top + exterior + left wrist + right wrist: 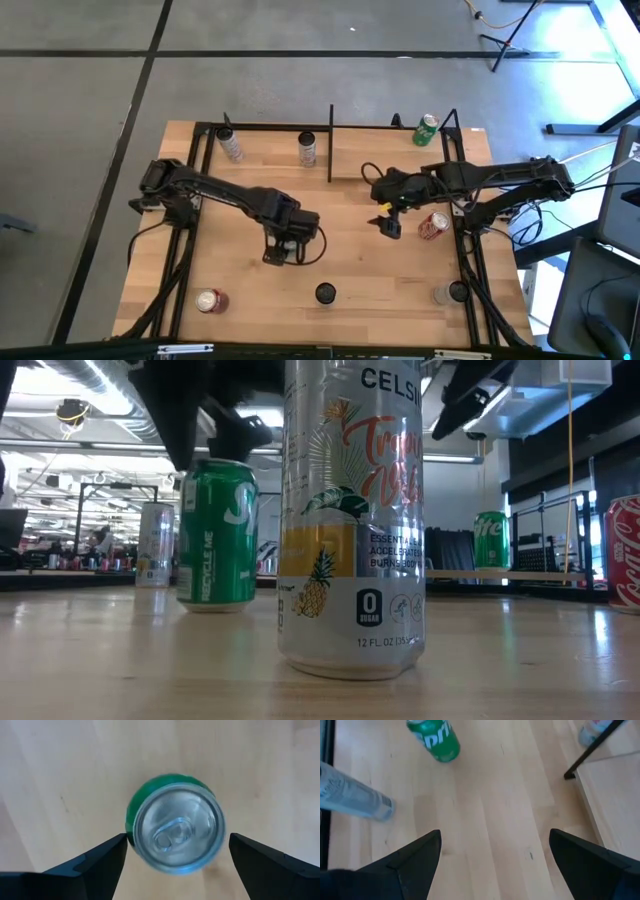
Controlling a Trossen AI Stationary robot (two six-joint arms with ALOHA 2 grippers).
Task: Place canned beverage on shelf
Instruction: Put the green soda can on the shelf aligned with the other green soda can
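A grey floor [300,85] crossed by dark lines is seen around the light wooden table [350,275] in the high view, black stand legs [510,45] are set at the upper right, and ceiling lights [60,435] and ducts [90,380] are shown at the upper left of the low view.

We see the green can [175,822] standing upright on the tabletop near its centre, silver lid and pull tab facing up, while the shelf [395,160], a light-wood board edged by thin black posts and rails, lies toward 1 o'clock from it.
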